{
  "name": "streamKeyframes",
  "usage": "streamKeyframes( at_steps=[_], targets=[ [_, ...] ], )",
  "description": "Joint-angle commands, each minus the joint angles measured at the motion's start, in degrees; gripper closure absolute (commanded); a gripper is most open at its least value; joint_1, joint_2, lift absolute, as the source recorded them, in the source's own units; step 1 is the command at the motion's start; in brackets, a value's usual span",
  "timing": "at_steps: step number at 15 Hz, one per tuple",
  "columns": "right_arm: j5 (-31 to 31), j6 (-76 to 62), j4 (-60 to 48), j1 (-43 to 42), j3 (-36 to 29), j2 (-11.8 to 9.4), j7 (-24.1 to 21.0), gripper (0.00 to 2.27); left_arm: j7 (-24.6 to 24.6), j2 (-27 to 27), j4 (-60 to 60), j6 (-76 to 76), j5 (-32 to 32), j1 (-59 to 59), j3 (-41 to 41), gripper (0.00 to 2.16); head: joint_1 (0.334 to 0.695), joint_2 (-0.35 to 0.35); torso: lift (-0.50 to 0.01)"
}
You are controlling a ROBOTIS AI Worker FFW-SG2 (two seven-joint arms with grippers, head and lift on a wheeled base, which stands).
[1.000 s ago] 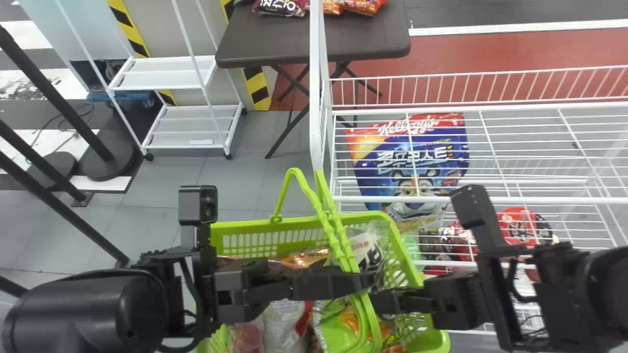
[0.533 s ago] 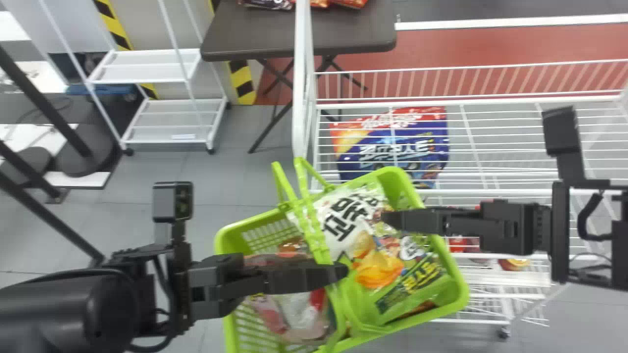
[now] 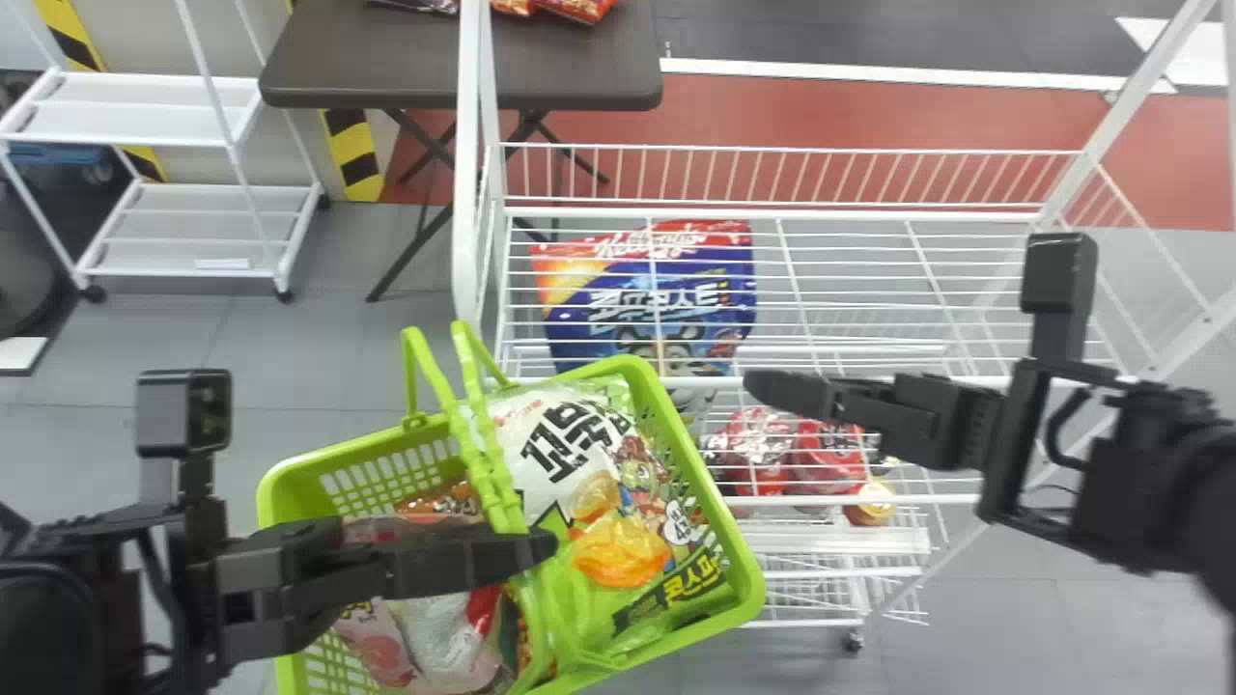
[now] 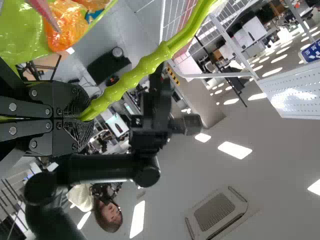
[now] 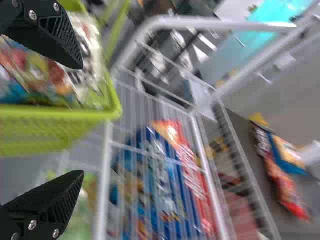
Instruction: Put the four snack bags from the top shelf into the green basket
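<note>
Holding a handle (image 3: 502,507) of the green basket (image 3: 745,574), the left claw (image 3: 547,547) is positioned over the basket in the head view. Its grip is confirmed in the left wrist view, where the fingers of the left claw (image 4: 82,117) are closed on the green bar. The right claw (image 3: 763,388) is located beyond the basket's right side, over the white wire rack (image 3: 927,214), apart from the basket. It is released: the right wrist view shows the fingers (image 5: 55,40) spread, with nothing between them. Snack bags are inside the basket; which of them belong to the specified four cannot be determined. White packaging (image 3: 531,430) with dark lettering lies in the right part, next to green packaging (image 3: 642,618) with an orange area; whether these form one bag or several cannot be determined. Pink packaging (image 3: 381,645) lies in the left part. A blue cereal bag (image 3: 719,299) is visible through the wires of the rack, below the upper level. Red packages (image 3: 828,463) are situated lower in the rack. Behind the rack, a dark worktop (image 3: 570,82) carries further bags (image 3: 579,8), and a white cart (image 3: 154,106) stands to the left.
</note>
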Motion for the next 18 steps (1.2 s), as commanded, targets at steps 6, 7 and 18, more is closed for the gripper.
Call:
streamKeyframes(
  at_steps=[6,7,18],
  targets=[
    [16.14,-53.7,16.85,4.67,4.52,1.21,-3.19,0.08,-0.66,0.0,0.16,-1.27,0.17,1.01,0.48,2.15,0.695,-0.171,-0.003],
    [16.14,-54.22,17.73,5.19,4.34,1.21,-4.24,0.09,-0.66,0.0,0.16,-1.27,0.17,1.1,0.57,2.15,0.695,-0.176,-0.003],
    [16.14,-56.86,17.81,9.5,3.82,1.21,-6.09,0.1,-0.66,0.09,-0.54,-2.15,1.23,3.83,1.44,2.15,0.695,-0.216,-0.003]
  ],
)
